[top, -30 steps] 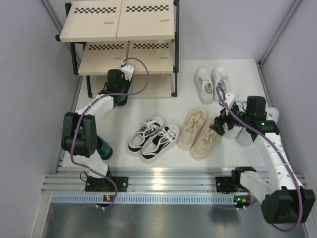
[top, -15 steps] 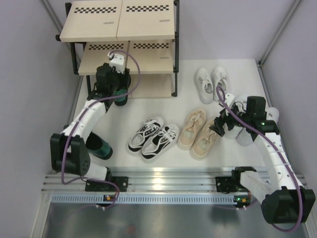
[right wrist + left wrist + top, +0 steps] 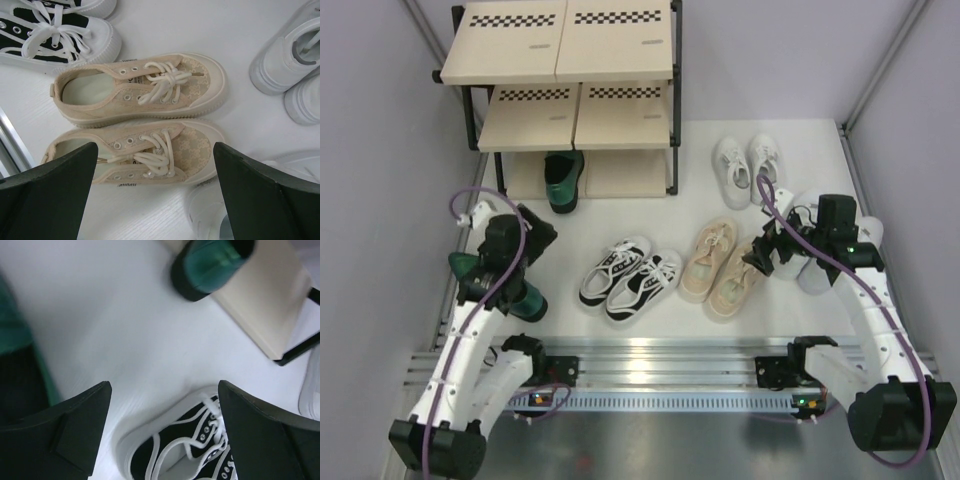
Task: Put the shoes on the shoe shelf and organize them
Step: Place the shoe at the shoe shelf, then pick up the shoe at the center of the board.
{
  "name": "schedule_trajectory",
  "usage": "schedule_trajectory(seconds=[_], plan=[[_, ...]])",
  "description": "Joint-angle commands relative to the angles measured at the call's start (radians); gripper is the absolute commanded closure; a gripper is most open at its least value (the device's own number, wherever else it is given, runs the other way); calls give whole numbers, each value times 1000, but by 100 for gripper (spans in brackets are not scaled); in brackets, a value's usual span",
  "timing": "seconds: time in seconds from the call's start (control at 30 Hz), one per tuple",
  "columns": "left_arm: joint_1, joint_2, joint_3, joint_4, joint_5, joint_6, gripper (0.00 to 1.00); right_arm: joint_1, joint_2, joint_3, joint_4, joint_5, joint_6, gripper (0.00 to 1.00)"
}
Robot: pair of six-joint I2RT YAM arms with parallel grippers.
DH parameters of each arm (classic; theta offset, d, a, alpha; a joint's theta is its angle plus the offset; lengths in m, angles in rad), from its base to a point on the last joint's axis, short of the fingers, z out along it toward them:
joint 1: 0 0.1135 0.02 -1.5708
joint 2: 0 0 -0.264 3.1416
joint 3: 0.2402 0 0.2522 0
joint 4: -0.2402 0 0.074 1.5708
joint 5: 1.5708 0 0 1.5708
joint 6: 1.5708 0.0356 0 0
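Note:
The shoe shelf (image 3: 570, 60) stands at the back left. One dark green shoe (image 3: 563, 180) rests on its bottom board (image 3: 270, 305), heel outward, also seen as a green shoe (image 3: 212, 265) in the left wrist view. Its partner (image 3: 515, 292) lies on the floor under my left arm. My left gripper (image 3: 532, 233) is open and empty, over the floor beside the black-and-white sneakers (image 3: 630, 275); its jaws (image 3: 165, 430) frame one of the black-and-white sneakers (image 3: 185, 445). My right gripper (image 3: 765, 255) hangs open above the beige sneakers (image 3: 142, 92), holding nothing.
Small white sneakers (image 3: 745, 165) sit at the back right near the shelf's black leg (image 3: 672, 160). Larger white sneakers (image 3: 835, 255) lie partly under my right arm. Grey walls close in both sides; a metal rail (image 3: 650, 365) runs along the near edge.
My left gripper let go of the green shoe on the bottom board, opened wide, and drew back toward me and to the left. The right arm has not moved.

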Motion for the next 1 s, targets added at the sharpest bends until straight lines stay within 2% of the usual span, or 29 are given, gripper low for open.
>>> schedule_trajectory(seconds=[0.0, 0.1, 0.17, 0.33, 0.47, 0.5, 0.57, 0.6, 0.67, 0.77, 0.8, 0.83, 0.97], plan=[[5, -53, -44, -327, -133, -420, 8, -13, -1, -2, 12, -47, -23, 1], [5, 5, -31, -465, -191, -513, 8, -13, 9, -6, 13, -52, -20, 1], [5, 69, -28, -500, -237, -540, 8, -13, 13, -6, 13, -52, -19, 1], [7, 185, -39, -468, -319, -537, 7, -13, 32, -10, 15, -35, -20, 1], [18, 266, -51, -384, -368, -478, 14, -13, 33, -13, 15, -29, -23, 0], [30, 286, -74, -354, -359, -467, 28, -13, 32, -13, 15, -29, -23, 1], [48, 347, -100, -278, -328, -428, 44, -13, 32, -12, 15, -30, -23, 1], [71, 369, -110, -256, -289, -425, 64, -13, 29, -12, 13, -32, -26, 1], [84, 400, -133, -204, -259, -386, 82, -13, 21, -13, 12, -32, -29, 1], [82, 336, -136, -165, -164, -281, 91, -13, 4, -18, 12, -30, -34, 1], [82, 294, -131, -150, -108, -249, 93, -13, 4, -18, 13, -32, -37, 1], [82, 203, -124, -145, -86, -222, 99, -44, -1, -18, 15, -32, -37, 1], [78, -54, -99, -110, 41, -9, 100, -44, -5, -15, 10, -39, -42, 1]])
